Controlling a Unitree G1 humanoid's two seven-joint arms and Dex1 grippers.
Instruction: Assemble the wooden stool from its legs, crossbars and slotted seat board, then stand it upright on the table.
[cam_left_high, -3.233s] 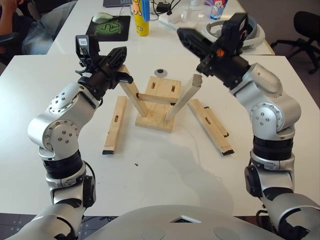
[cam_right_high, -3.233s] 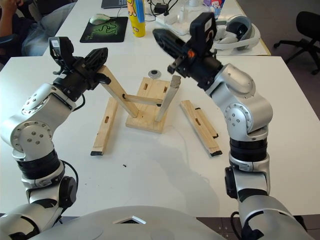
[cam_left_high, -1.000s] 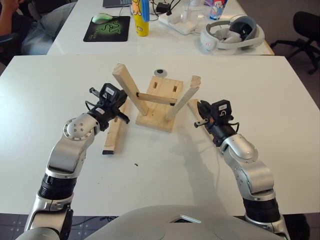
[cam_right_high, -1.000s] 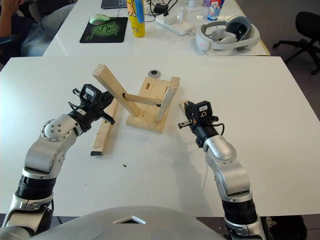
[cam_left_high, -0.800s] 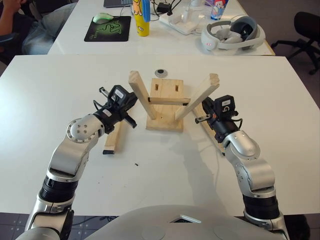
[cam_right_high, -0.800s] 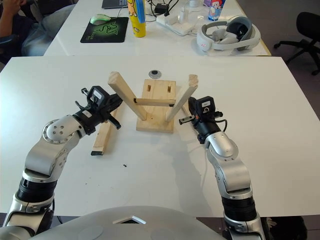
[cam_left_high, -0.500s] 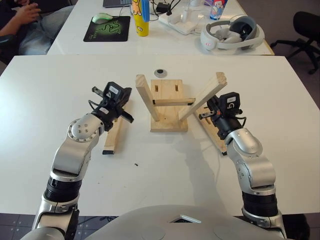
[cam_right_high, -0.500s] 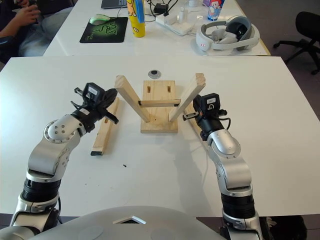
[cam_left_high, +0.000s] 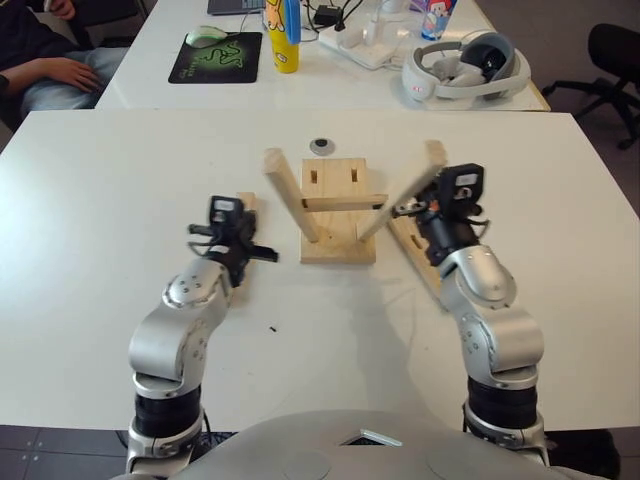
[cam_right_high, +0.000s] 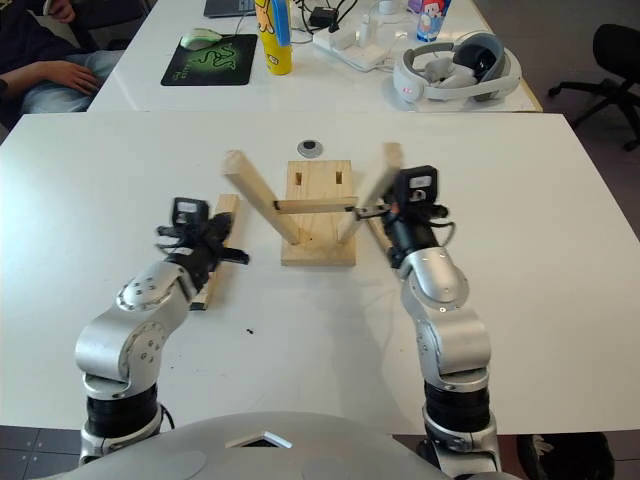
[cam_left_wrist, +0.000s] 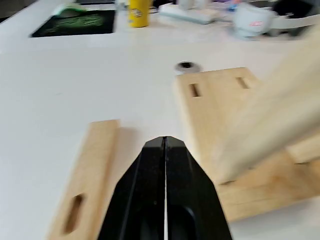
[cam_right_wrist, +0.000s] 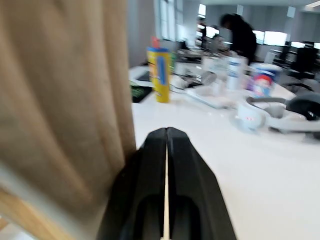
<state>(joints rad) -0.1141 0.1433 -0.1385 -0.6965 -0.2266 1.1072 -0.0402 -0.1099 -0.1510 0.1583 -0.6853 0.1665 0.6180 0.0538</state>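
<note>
Left hand (cam_left_wrist: 165, 141): fingers pressed together, gripping nothing, held low over the white bench (cam_left_high: 120, 180). Just beside this hand, on the side away from the other arm, a loose slotted leg (cam_left_wrist: 85, 200) lies flat on the bench. Ahead of the fingertips and toward the other arm lies the seat board (cam_left_high: 338, 245), flat on the bench, with its two small slots (cam_left_high: 313, 177) at the end farther from the hand. Two legs rise tilted from the board, splayed in a V. The left leg (cam_left_high: 292, 198) leans toward the left hand and the right leg (cam_left_high: 420, 175) toward the right hand, and a crossbar (cam_left_high: 345, 203) joins them.

Right hand (cam_right_wrist: 167, 131): fingers likewise closed on nothing, raised just beside the right leg; whether they touch cannot be told. Below this hand and its forearm a second loose piece (cam_left_high: 410, 243) lies flat on the bench. Beyond both hands, past the far end of the board, sits a small round disc (cam_left_high: 320, 146). On another bench farther off are headphones (cam_left_high: 460, 65) and a yellow bottle (cam_left_high: 284, 35).
</note>
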